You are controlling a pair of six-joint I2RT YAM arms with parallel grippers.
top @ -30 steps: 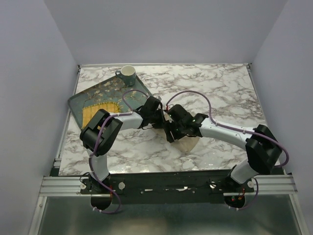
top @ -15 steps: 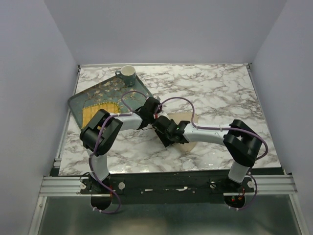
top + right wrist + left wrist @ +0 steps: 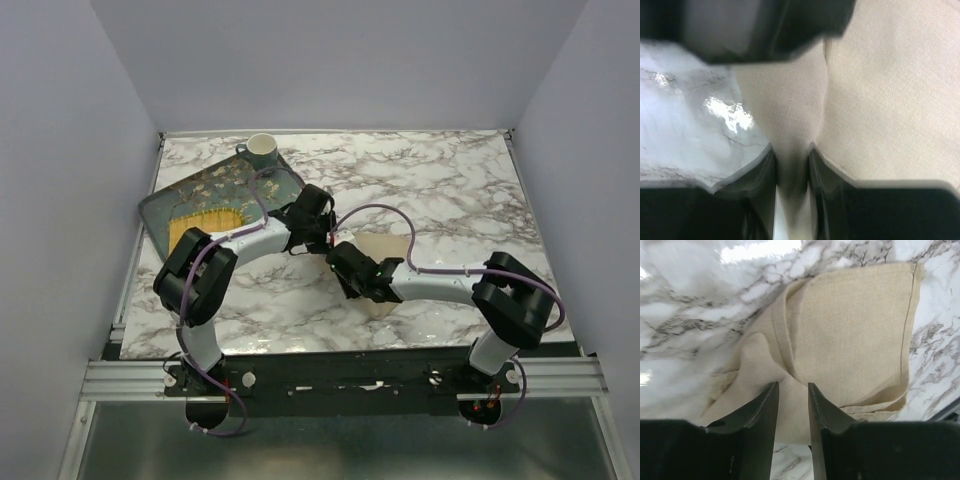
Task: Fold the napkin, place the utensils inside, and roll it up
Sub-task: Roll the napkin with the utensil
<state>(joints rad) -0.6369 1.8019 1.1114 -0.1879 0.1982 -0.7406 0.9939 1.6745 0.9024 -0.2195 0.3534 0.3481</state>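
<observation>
The beige napkin (image 3: 386, 256) lies crumpled on the marble table near the middle, mostly hidden under both arms. In the left wrist view the napkin (image 3: 850, 330) is partly folded, with creases running towards my left gripper (image 3: 793, 385), which is partly open above it. In the right wrist view my right gripper (image 3: 792, 150) is shut on a pinched ridge of the napkin (image 3: 890, 90). From above, the left gripper (image 3: 323, 237) and right gripper (image 3: 339, 256) sit close together at the napkin's left side. The spoon is out of view.
A dark teal floral tray (image 3: 190, 190) lies at the back left with a yellow patch (image 3: 205, 222) on it. A mug (image 3: 262, 148) stands at its far corner. The left gripper's body fills the top of the right wrist view (image 3: 765, 25).
The right gripper has come down onto the napkin, and its arm has lowered and stretched out. The left gripper has shifted slightly back. More napkin shows behind the right arm.
</observation>
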